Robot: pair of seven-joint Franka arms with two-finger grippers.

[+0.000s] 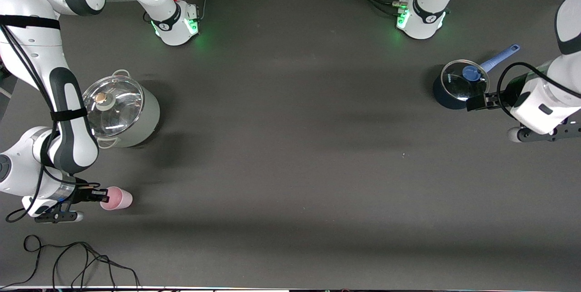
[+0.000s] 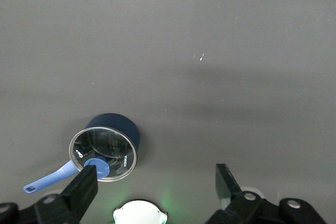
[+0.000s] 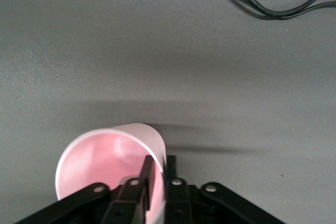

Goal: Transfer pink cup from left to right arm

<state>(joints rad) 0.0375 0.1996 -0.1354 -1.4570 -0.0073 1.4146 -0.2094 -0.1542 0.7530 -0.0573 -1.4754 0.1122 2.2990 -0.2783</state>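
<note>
The pink cup (image 1: 119, 198) is at the right arm's end of the table, nearer to the front camera than the large pot, upright with its mouth up. In the right wrist view one finger sits inside the pink cup (image 3: 100, 161) and the other outside, and the right gripper (image 3: 160, 163) is opening around the rim wall. The left gripper (image 1: 476, 102) hangs open and empty over the left arm's end of the table, beside the blue saucepan. In its own wrist view the left gripper (image 2: 155, 174) has part of the saucepan's lid and a white robot base between its fingers.
A grey-green pot with a glass lid (image 1: 120, 112) stands beside the right arm. A dark blue saucepan with a glass lid and blue handle (image 1: 458, 84) (image 2: 105, 148) stands under the left hand. Black cable (image 1: 68, 260) (image 3: 273, 3) lies along the table's near edge.
</note>
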